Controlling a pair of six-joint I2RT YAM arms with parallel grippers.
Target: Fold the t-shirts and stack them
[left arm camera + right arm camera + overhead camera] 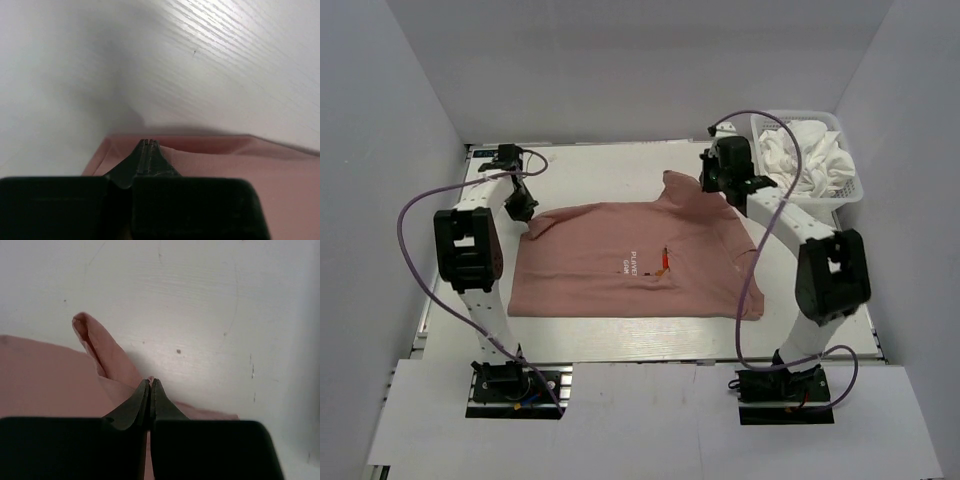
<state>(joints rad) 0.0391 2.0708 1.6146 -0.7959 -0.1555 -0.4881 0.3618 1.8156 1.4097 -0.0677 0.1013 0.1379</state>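
Note:
A dusty pink t-shirt with a small red-brown chest graphic and white text lies spread flat on the white table. My left gripper is shut on its far left corner; the left wrist view shows the closed tips on the pink cloth. My right gripper is shut on the far right edge of the shirt, with a bit of pink cloth pinched between the tips. White t-shirts lie bunched in the basket.
A white plastic mesh basket stands at the back right corner of the table, close behind my right arm. White enclosure walls surround the table. Purple cables loop off both arms.

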